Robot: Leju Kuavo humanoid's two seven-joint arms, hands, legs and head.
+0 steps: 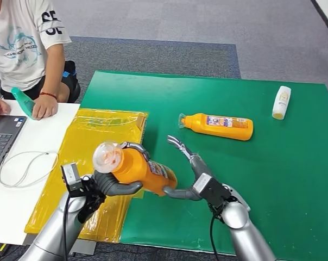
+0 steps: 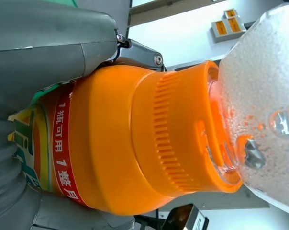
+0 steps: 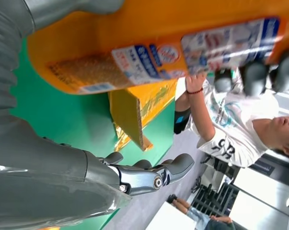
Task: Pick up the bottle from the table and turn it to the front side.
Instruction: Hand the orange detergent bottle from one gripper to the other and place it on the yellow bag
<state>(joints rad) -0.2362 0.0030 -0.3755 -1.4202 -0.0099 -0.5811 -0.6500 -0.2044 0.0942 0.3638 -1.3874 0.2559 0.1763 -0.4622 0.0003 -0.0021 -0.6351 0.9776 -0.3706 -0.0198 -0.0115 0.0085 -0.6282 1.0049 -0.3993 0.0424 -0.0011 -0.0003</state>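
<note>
Green matting covers the surface, with a yellow-taped cardboard box along its left edge and a white board beyond that. Two orange plastic bottles with clear caps are in sight. One orange bottle is lifted off the surface and lies roughly level between the two robot hands, its clear domed cap pointing to the left. The second orange bottle lies on its side on the green, well beyond the right robot hand. One small white bottle lies far off to the right of that hand.

The left robot hand grips the held bottle just behind its ribbed orange collar, thumb curled beneath and fingers hooked over the top. The right robot hand is open: its thumb reaches under the bottle's base, while its fingers stretch up and apart, clear of the bottle.

One person sits beyond the left robot hand, a hand on a teal object, beside a laptop and a looped white cable.
</note>
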